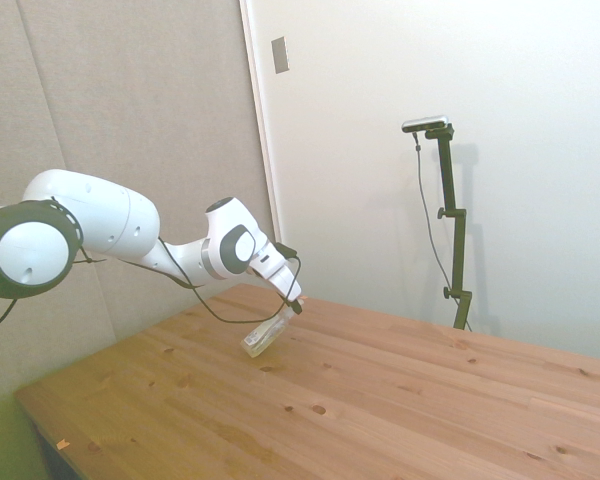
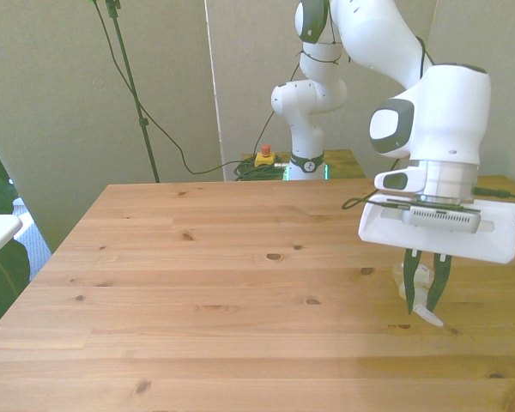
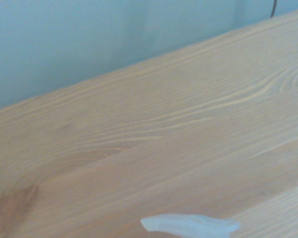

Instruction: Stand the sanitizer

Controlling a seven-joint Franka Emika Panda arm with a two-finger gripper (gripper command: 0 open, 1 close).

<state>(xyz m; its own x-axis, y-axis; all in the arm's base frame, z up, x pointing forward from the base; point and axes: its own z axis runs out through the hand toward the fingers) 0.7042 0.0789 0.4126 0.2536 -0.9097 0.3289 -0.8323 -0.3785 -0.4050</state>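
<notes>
End effector clamped on the tilted sanitizer, low over the wooden counter.

Nearest in the front view, the sanitizer's white pointed cap pokes out toward the camera just below the dark fingertips, close to the counter near the front view's right edge. The end effector has its two fingers closed on the clear bottle from either side. From the side, the sanitizer hangs slanted, neither flat nor upright, its lower end touching or almost touching the counter. Up close, the wrist camera catches only the pale nozzle above wood grain. Behind stands the white arm.
</notes>
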